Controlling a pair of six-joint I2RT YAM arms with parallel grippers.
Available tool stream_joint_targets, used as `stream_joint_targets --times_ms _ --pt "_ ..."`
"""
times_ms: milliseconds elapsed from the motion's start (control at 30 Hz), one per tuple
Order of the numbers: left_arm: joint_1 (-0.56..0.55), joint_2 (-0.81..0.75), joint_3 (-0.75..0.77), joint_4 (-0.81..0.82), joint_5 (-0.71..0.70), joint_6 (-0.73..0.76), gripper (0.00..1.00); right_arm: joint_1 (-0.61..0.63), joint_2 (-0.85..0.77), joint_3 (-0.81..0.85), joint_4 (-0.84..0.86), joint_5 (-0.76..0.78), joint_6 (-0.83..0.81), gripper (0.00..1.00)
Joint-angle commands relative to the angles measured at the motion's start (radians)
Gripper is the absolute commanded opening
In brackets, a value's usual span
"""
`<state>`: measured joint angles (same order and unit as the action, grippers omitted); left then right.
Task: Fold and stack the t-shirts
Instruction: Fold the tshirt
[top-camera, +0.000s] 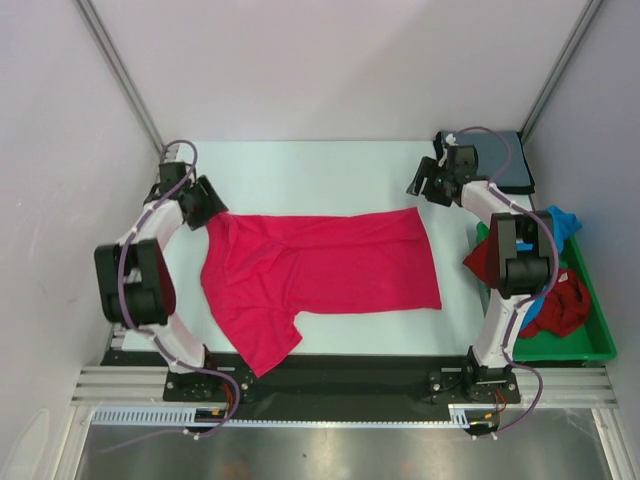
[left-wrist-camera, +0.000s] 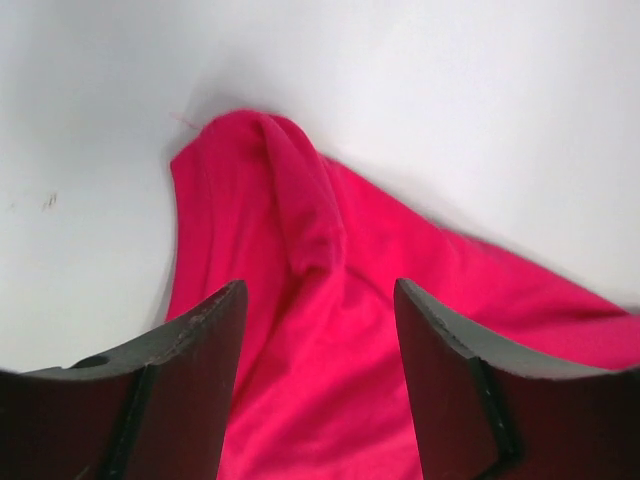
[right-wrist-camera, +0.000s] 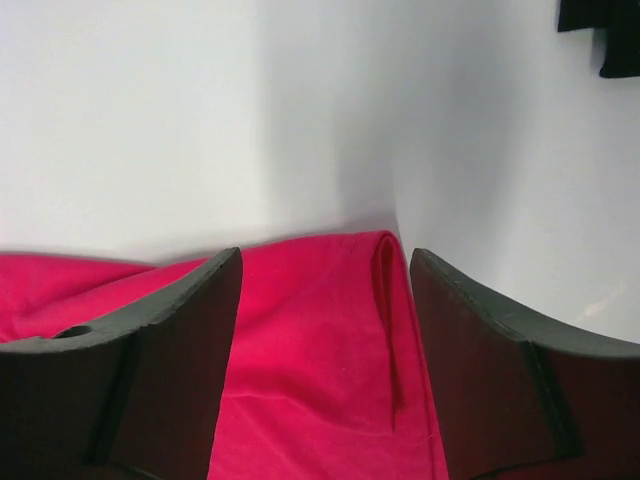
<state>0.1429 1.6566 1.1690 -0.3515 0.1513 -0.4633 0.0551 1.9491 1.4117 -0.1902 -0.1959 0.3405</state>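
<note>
Left hand (top-camera: 207, 207) and right hand (top-camera: 424, 186) hover released, jaws wide, over far corners of the pink shirt (top-camera: 320, 265) (flat on the table (top-camera: 330, 165)).

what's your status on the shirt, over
Left gripper open over pink-red shirt's far left corner. Right gripper open over its far right corner. Shirt on table, partly folded. Nothing in the way; other shirts in green tray.
</note>
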Motion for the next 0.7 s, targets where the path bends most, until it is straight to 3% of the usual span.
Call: stream_joint_targets --times_ms 0,133,333,667 --pt "-0.025 0.103 0.145 -0.053 -0.010 0.083 0.66 0.002 0.049 0.068 -0.041 -0.028 -0.061 0.73" --pt "-0.081 0.204 0.260 -0.121 -0.140 0.120 0.66 0.000 0.073 0.083 -0.101 -0.014 -0.086 0.61" --pt "-0.101 0.299 0.328 -0.164 -0.193 0.111 0.51 -0.003 0.088 0.070 -0.109 -0.074 -0.078 0.53" --pt "-0.123 0.353 0.330 -0.208 -0.276 0.104 0.60 -0.001 0.089 0.067 -0.132 -0.073 -0.089 0.54"
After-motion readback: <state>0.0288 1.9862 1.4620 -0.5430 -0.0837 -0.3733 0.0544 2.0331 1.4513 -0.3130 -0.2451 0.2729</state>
